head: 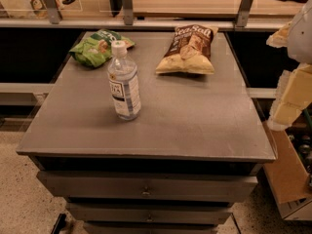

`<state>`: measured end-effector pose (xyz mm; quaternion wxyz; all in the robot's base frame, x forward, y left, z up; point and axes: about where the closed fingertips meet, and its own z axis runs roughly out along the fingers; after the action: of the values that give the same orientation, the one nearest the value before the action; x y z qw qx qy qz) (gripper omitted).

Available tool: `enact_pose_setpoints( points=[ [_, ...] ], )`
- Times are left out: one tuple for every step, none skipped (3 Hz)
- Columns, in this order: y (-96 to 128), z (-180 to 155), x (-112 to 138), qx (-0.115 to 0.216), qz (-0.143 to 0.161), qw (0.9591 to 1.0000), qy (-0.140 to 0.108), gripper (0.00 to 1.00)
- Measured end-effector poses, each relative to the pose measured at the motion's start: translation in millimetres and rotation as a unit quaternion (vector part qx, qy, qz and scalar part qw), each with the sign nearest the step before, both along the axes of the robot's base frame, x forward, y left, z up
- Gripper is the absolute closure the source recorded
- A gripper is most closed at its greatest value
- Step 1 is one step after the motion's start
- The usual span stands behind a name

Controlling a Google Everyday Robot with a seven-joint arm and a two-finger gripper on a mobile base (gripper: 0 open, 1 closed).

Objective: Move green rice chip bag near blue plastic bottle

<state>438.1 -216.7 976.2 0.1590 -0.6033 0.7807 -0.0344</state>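
Observation:
The green rice chip bag (99,47) lies at the far left corner of the grey cabinet top (195,126). It is bright green with a darker green top end. The blue plastic bottle (124,84) stands upright a little nearer than the bag, left of centre, with a white cap and a white label. A short gap separates bag and bottle. My gripper (287,99) hangs at the right edge of the view, pale and yellowish, off the right side of the cabinet top and far from both objects. Nothing is seen in it.
A brown and yellow "Sea Salt" chip bag (187,50) lies at the far middle-right of the top. A metal rail with posts (127,9) runs behind the cabinet. Drawers (146,189) face the front. A cardboard box (290,179) sits on the floor at right.

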Motion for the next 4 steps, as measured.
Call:
enact_pose_setpoints(
  points=[
    [0,0,0,0.0,0.0,1.0,0.0,0.0],
    [-14,7,8,-0.02,0.018,0.9995,-0.015,0.0],
    [-24,15,15,-0.078,0.056,0.9948,-0.033,0.0],
    [-28,13,24,-0.151,0.127,0.98,-0.031,0.0]
  ],
)
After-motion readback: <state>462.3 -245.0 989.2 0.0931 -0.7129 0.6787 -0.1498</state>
